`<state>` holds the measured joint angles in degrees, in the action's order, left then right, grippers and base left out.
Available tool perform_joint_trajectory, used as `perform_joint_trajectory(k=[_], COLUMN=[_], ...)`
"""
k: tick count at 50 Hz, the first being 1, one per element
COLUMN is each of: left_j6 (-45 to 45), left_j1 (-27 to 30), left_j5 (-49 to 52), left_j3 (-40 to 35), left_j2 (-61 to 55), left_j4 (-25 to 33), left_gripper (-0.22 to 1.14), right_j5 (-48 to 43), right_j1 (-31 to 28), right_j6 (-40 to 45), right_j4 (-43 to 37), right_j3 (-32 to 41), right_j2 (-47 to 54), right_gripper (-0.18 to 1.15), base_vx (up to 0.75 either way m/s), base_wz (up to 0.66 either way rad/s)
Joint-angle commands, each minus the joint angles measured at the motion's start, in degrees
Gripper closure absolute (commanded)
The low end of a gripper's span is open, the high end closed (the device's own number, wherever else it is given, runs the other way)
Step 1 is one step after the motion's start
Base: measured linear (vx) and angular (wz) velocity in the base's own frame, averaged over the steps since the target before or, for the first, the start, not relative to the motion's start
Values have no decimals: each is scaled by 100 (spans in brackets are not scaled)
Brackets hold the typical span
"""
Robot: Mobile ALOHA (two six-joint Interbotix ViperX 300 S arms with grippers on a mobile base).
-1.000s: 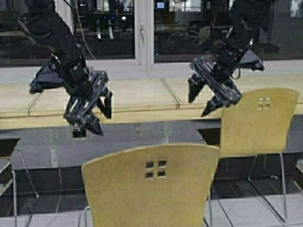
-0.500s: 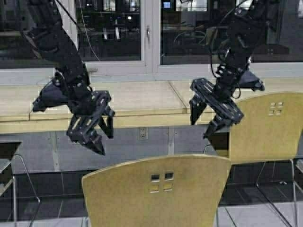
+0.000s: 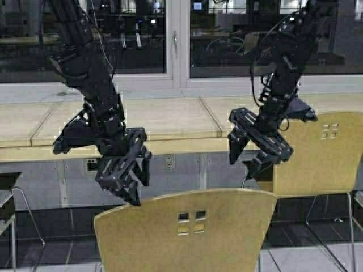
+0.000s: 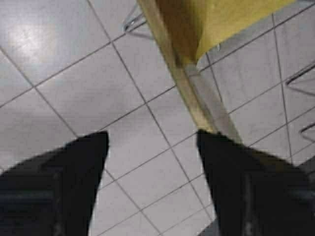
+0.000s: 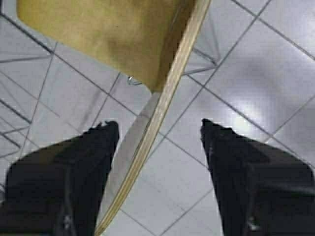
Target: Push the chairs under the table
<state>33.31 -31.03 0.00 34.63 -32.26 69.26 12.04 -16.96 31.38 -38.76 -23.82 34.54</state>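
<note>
pale-wood table (image 3: 170,119) under windows (image 3: 227,34); grey tiled floor (image 4: 74,83) | left gripper (image 3: 129,187), right gripper (image 3: 249,156) spread, empty

1. Chairs: I count two tan-yellow plywood ones. The near chair (image 3: 184,229) stands back from the table (image 3: 164,122); the far chair (image 3: 317,153) sits at the table's front edge, off to my right.
2. Square cutouts: four in each chair back, eight in all.
3. Table: one long pale-wood top.
4. Grippers: two, the left gripper (image 3: 127,178) and the right gripper (image 3: 249,150), both in front of the table edge with fingers spread.
5. Wall sockets (image 3: 168,162): two on the panel below the table.
</note>
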Motion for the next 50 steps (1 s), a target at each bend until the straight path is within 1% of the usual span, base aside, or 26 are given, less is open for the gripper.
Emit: perform_joint_trajectory(k=[1, 11, 30, 50], left_j6=[18, 9, 9, 0], left_j1=[35, 176, 334, 404], left_j5=[-105, -176, -176, -167], left_j3=[-88, -272, -1028, -1811], left_j2=[-18, -272, -940, -1784], left_j4=[88, 123, 132, 132], left_gripper=[1, 1, 1, 1], right_j5=[0, 9, 62, 158], right_j1=[-9, 9, 70, 97], right_j6=[-9, -9, -18, -132], right_j4=[-18, -18, -18, -9], right_j3=[211, 466, 932, 1784], right_j2=[35, 316, 1020, 1916], right_gripper=[9, 9, 9, 9], base_vx=[0, 0, 0, 0], base_wz=[0, 0, 0, 0])
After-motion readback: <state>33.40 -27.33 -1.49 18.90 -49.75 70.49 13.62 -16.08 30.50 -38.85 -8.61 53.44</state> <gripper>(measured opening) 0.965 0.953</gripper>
